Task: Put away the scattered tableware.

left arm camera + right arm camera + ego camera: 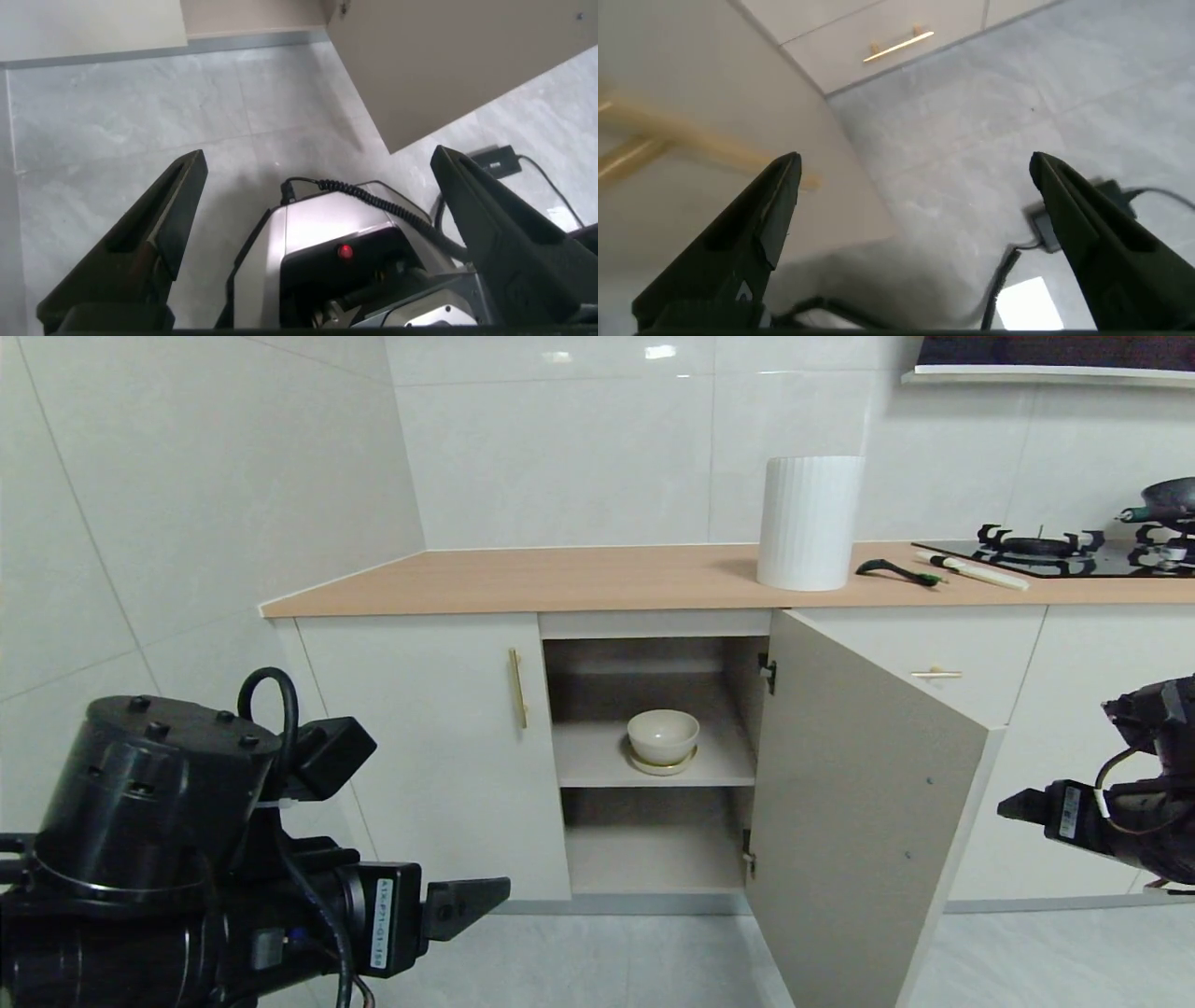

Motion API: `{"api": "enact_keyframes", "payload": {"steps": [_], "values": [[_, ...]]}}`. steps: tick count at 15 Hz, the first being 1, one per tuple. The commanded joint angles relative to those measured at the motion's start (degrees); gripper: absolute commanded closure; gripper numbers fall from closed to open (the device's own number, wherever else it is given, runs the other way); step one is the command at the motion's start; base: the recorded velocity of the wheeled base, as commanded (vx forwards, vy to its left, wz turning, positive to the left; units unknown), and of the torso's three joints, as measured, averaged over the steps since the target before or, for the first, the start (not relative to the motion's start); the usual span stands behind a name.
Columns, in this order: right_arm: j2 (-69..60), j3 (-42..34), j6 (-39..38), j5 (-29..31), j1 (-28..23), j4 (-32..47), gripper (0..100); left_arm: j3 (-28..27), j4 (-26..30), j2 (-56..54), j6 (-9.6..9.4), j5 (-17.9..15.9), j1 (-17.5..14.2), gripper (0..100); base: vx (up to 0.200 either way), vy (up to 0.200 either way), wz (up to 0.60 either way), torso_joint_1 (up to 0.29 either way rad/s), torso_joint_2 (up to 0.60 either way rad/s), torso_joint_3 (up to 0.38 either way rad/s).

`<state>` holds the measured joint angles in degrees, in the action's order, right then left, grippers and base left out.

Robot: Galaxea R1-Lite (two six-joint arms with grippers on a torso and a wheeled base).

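**Bowl shelved, slim utensils waiting on the bench**

Head view: I am looking at the open cupboard, where a pale bowl (663, 735) is sitting on a small plate (662, 766) on the middle shelf. The cupboard door (859, 803) is swinging wide to my right. Up on the bench (560, 581), past a tall white ribbed container (808, 521), a black utensil (898, 572) and a long pale utensil (971, 569) are lying flat, just beside the gas hob (1041, 546). Both of my arms are hanging low, well apart from all of it.

I am judging those two utensils as light, stiff and thin. Lying flat, they are giving little to get under, so I am favouring a pinch across the handle near its middle. The bowl is looking glazed, so I am taking it for slick and breakable, best taken by the rim.

Left wrist view: my left jaws are standing wide and carrying nothing, over grey floor tiles (140, 103) near the door's lower edge.

Right wrist view: my right jaws are also spread wide and carrying nothing, close to the door's face. A gold drawer handle (896, 45) is showing farther off.
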<state>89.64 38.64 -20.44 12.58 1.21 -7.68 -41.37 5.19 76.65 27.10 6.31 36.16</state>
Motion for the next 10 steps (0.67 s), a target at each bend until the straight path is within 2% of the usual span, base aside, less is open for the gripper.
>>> {"api": "enact_keyframes", "payload": {"steps": [1, 4, 10], "values": [[5.5, 0.0, -0.4, 0.0, -0.1, -0.8, 0, 0.0, 0.0, 0.0, 0.06, 0.0, 0.0, 0, 0.000, 0.000, 0.00, 0.000, 0.00, 0.000], [8.8, -0.1, -3.8, -0.6, 0.1, -6.2, 0, -0.1, 0.0, 0.0, 0.06, 0.0, 0.0, 0, 0.000, 0.000, 0.00, 0.000, 0.00, 0.000], [10.5, 0.2, -4.3, -4.1, 0.7, -7.0, 0, -0.3, 0.0, 0.0, 0.06, -0.1, 0.0, 0, 0.000, 0.000, 0.00, 0.000, 0.00, 0.000]]}}
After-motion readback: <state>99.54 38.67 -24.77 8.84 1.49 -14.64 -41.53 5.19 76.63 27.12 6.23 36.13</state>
